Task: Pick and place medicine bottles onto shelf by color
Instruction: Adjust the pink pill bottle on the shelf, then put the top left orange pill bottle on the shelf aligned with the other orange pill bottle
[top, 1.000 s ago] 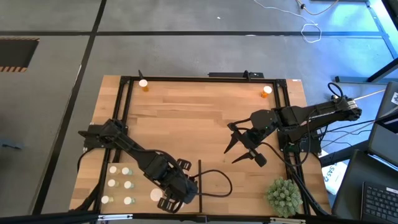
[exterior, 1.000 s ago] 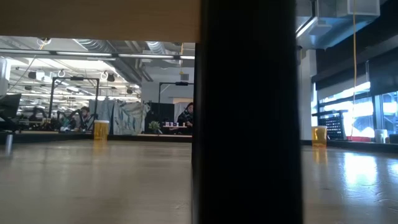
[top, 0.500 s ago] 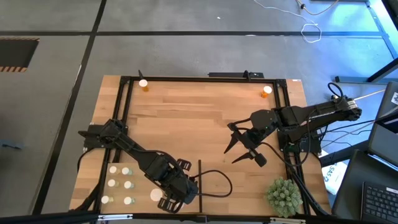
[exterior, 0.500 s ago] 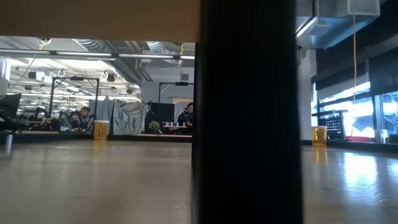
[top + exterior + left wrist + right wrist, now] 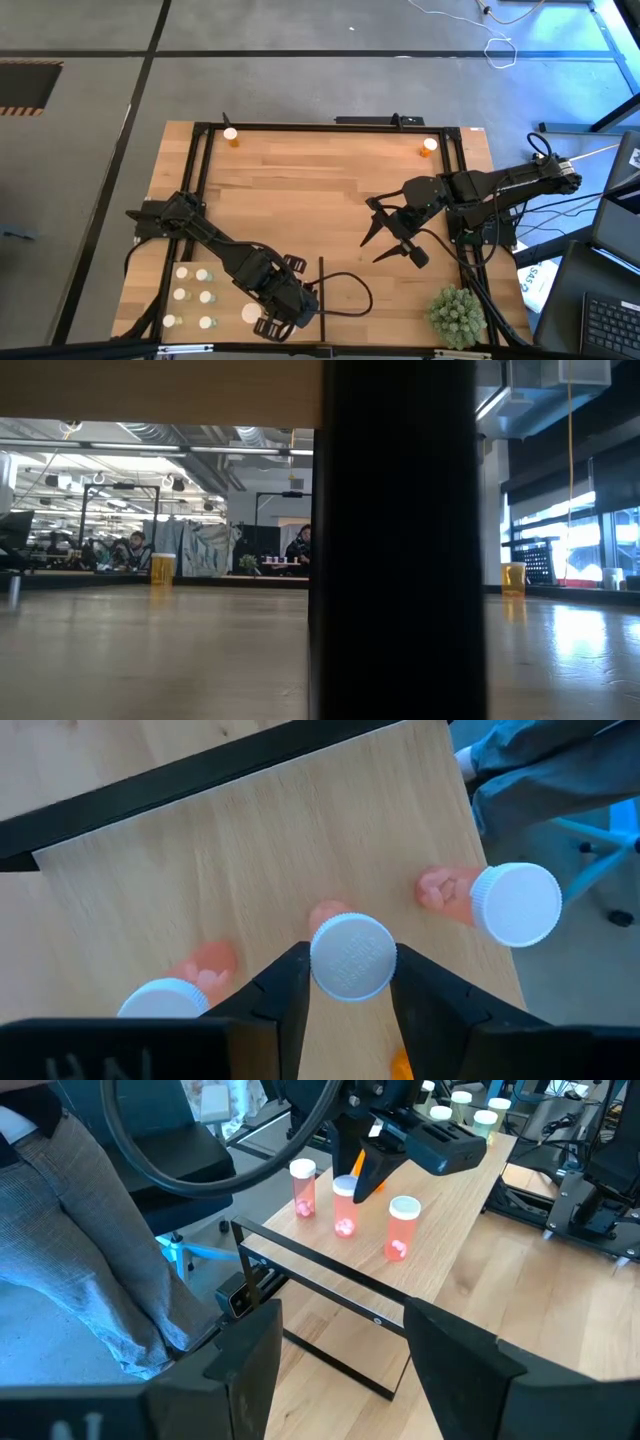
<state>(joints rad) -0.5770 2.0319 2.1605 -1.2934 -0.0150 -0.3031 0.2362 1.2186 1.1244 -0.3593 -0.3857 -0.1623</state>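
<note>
Nothing moved, left gripper (image 5: 347, 988) jaws clasp ribbed round white-capped bottle (image 5: 352, 955)

In my low view a wide dark post (image 5: 397, 540) hides the worktop's middle; in my left wrist view the bottle (image 5: 163, 1002) at lower left is cut off.
</note>
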